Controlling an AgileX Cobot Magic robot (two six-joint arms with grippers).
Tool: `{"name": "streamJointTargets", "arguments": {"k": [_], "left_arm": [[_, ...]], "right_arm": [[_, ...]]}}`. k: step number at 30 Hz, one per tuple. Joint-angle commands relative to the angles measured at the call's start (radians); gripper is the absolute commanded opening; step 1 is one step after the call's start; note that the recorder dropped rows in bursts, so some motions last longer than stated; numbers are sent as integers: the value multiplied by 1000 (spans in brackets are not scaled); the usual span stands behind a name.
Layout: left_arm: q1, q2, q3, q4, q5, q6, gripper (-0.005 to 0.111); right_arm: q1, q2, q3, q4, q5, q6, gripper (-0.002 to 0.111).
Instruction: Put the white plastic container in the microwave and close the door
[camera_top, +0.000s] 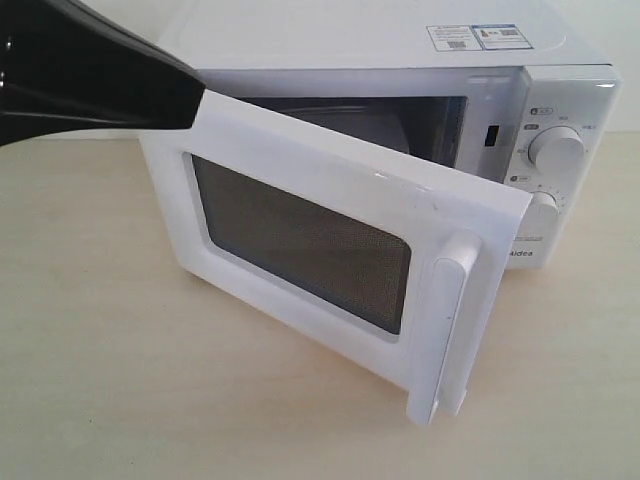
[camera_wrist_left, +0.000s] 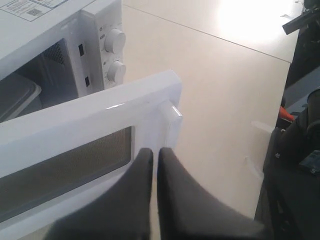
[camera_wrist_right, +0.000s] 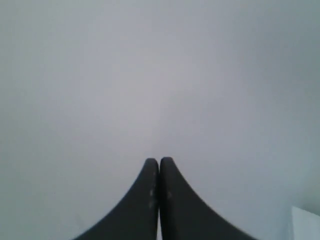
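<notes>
Our left claw (camera_wrist_left: 155, 156) is clenched on nothing, tips up in the air in front of the door (camera_wrist_left: 75, 125), well away from its handle (camera_wrist_left: 172, 120). Our right claw (camera_wrist_right: 159, 162) is clenched empty too, facing a blank white surface (camera_wrist_right: 160, 75). The white plastic container (camera_wrist_left: 17, 95) sits inside the microwave (camera_top: 350, 40) on the desk (camera_top: 100, 400), door half open.

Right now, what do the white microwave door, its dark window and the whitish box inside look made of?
White side-hinged door: glossy moulded plastic or painted metal, by its sheen; cannot tell which. Dark rectangular window: fine perforated mesh, likely metal behind glass. Translucent-white container: matte, cloudy plastic, apparently.
</notes>
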Motion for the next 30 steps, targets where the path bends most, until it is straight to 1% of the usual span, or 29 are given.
{"name": "streamJointTargets", "arguments": {"k": [1, 2, 4, 6, 8, 10, 13, 15, 17, 20, 24, 25, 26, 27, 29, 30], "left_arm": [[-2, -7, -7, 0, 8, -14, 4], [-2, -7, -7, 0, 8, -14, 4], [-2, -7, -7, 0, 8, -14, 4], [-2, -7, -7, 0, 8, -14, 4], [-2, -7, -7, 0, -1, -14, 4], [-2, -7, -7, -15, -3, -14, 4], [-2, -7, -7, -26, -3, -14, 4], [-2, -7, -7, -28, -12, -14, 4], [-2, -7, -7, -28, -17, -14, 4], [-2, -7, -7, -28, -17, -45, 4], [-2, -7, -4, -28, 7, -71, 4], [-2, -7, -4, -28, 10, -77, 4], [-2, -7, -4, -28, 17, -79, 4], [-2, -7, -4, -28, 19, -79, 4], [-2, -7, -4, -28, 21, -79, 4], [-2, -7, -4, -28, 15, -79, 4]], "right_arm": [[-2, -3, -75, -311, 145, -124, 0], [-2, -3, -126, -439, 232, -144, 0], [-2, -3, -242, -748, 448, -108, 0], [-2, 23, -347, -955, 616, -33, 0], [-2, 66, -446, -1057, 736, -41, 0], [-2, 113, -549, -1054, 865, -147, 0], [4, 187, -661, -965, 1034, -340, 0], [35, 228, -693, -903, 1095, -435, 0], [70, 273, -707, -801, 1160, -514, 0], [107, 320, -710, -623, 1304, -454, 0], [126, 340, -710, -631, 1333, -436, 0], [129, 340, -710, -600, 1343, -452, 0], [131, 342, -710, -529, 1341, -543, 0], [137, 347, -712, -430, 1348, -695, 0], [149, 368, -712, -179, 1402, -977, 0], [149, 384, -712, -87, 1431, -1037, 0]]}}
